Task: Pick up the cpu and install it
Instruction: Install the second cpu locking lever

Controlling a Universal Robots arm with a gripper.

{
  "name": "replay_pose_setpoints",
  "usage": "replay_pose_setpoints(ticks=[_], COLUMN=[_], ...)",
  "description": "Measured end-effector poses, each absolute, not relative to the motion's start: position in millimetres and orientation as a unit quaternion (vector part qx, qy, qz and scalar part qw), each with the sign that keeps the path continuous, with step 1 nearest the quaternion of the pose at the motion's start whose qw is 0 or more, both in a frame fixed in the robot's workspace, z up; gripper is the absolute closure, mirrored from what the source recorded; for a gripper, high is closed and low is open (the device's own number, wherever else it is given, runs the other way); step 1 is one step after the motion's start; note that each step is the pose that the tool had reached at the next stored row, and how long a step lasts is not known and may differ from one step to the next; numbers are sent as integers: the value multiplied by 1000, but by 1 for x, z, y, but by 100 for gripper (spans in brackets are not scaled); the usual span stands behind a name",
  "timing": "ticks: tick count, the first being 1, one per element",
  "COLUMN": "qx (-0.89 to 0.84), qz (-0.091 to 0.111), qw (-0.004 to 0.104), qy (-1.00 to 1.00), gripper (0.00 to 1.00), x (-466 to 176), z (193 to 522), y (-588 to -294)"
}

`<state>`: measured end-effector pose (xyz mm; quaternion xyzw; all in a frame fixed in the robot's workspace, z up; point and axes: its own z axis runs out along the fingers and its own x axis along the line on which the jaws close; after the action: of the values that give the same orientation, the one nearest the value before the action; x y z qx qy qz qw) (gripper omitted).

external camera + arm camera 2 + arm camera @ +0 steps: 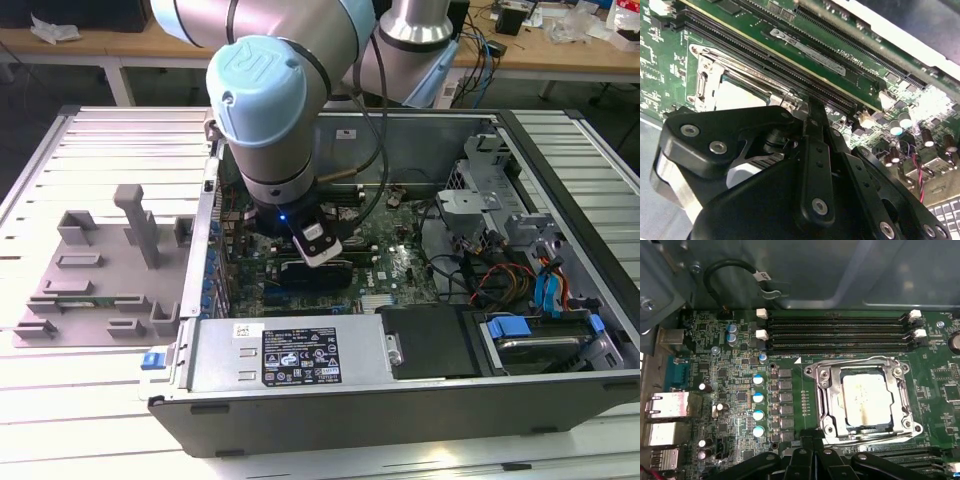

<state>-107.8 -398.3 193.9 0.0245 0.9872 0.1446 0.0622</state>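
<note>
Chip [871, 399] sits inside socket frame [816, 390] on motherboard [715, 340], centre of open computer case [560, 180]. Gripper [812, 444] just above socket; fingers' state: shut, empty. Install step apparently at seating; check chip lies flat.

From the exterior view I can't see the socket; the arm's wrist [270, 130] covers that part of the motherboard [400, 265]. In the second wrist view the gripper [810, 150] body hides most of the cpu [742, 95], and its jaws stand shut.
</note>
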Motion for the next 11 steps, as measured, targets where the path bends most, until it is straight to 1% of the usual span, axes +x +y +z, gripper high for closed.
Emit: replay_pose_setpoints(ticks=[7, 11], qx=[25, 25], qz=[131, 117], qw=[63, 63], qy=[989, 991], gripper=[89, 89], x=[-108, -104], z=[205, 207], y=[-385, -374])
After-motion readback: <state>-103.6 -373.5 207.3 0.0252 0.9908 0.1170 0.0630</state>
